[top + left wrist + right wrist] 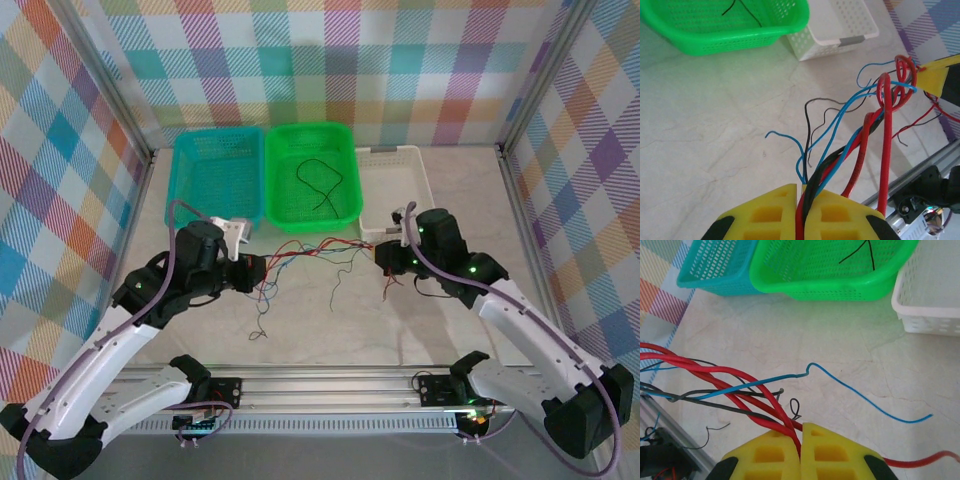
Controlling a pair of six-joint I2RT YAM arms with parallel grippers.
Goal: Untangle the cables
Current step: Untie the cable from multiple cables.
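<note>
Several red, blue and black cables (318, 253) run as one twisted bundle, left to right well above the table (400, 330), strung between the two grippers. The left gripper (262, 270) is clamped on one end and the right gripper (383, 258) pinches the other. Loose ends droop toward the near edge. Just behind the bundle stand a teal basket (178, 190), a green basket (312, 224) holding one black wire (322, 180), and a white basket (390, 150).

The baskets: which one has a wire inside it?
The green basket in the middle: a thin black wire lies in it. The teal basket on its left and the white basket on its right show no wire.
</note>
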